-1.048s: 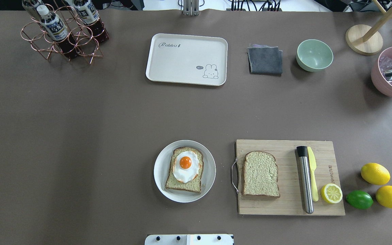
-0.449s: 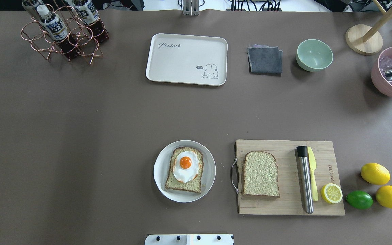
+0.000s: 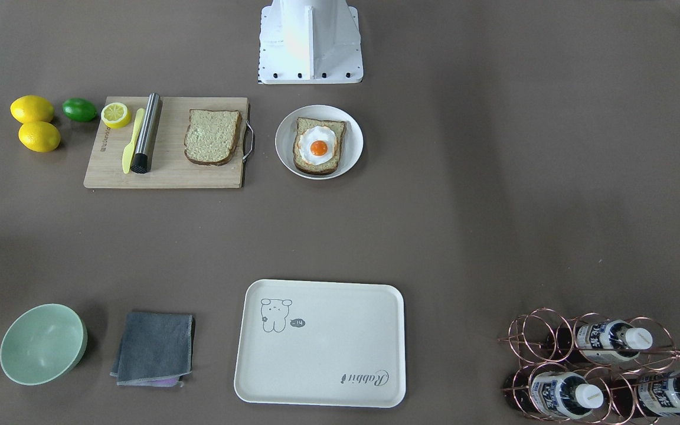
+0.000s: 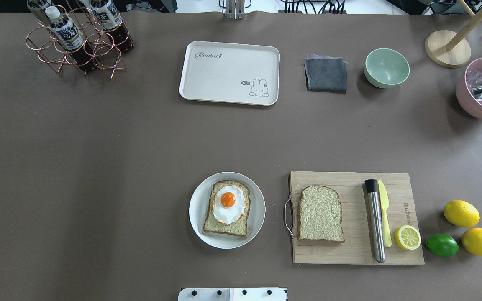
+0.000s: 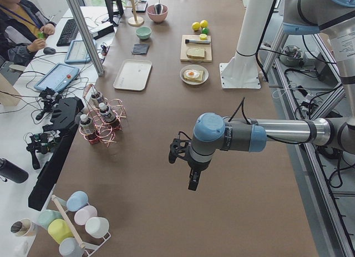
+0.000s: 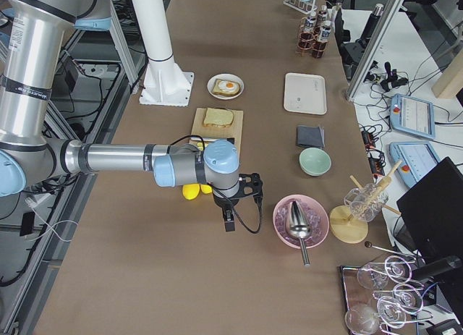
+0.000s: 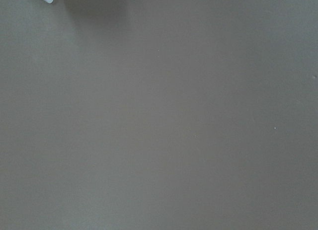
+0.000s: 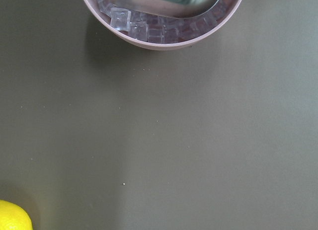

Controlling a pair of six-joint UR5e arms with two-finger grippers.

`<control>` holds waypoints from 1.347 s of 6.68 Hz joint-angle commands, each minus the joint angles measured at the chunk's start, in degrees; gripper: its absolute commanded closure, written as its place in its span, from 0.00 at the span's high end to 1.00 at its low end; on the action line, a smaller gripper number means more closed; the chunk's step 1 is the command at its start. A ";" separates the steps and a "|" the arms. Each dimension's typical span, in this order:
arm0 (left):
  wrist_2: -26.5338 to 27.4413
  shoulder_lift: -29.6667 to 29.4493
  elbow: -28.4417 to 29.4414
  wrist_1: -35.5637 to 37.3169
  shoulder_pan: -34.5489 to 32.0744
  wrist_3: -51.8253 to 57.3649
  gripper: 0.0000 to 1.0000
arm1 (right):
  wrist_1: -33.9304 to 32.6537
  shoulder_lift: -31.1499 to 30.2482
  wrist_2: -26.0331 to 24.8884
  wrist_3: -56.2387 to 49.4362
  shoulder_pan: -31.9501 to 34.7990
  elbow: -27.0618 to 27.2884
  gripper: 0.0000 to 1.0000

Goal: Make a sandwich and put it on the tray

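Egg [image 4: 227, 205], bread [image 4: 320, 214] and tray [image 4: 224, 79] sit unchanged from before.

At near right, a board [image 4: 349, 253] holds a muddler [image 4: 375, 221], knife [image 4: 385, 217] and lemon half [image 4: 407, 237]; far right, a cloth [image 4: 326, 74] lies beside a green bowl [image 4: 386, 67].

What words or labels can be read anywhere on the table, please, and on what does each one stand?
"Rabbit": script on the tray.
"hi": speech bubble by the tray's rabbit drawing.
Cutting board: engraved mark, too small to read.
Bottles: label print too blurred to read.
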 commanded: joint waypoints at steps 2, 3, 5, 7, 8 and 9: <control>-2.32 0.09 -0.07 0.14 -0.19 -0.01 0.98 | 0.12 0.43 2.73 0.67 -1.94 2.69 1.00; -2.41 0.09 -0.06 0.15 -0.19 -0.10 0.98 | 1.17 0.70 5.18 4.33 -5.96 4.28 1.00; -3.10 0.52 0.02 0.15 -0.19 -0.18 0.98 | 15.33 4.11 4.07 26.42 -19.80 5.00 1.00; -3.11 0.44 0.37 0.15 -0.19 -0.19 0.98 | 23.66 8.58 -2.40 49.35 -34.58 5.52 1.00; -3.11 0.44 0.29 0.15 -0.19 -0.18 0.98 | 23.68 12.00 -4.45 57.20 -39.70 5.78 0.99; -3.11 0.44 0.29 0.15 -0.19 -0.10 0.98 | 23.68 14.21 -7.08 61.72 -43.93 6.05 0.97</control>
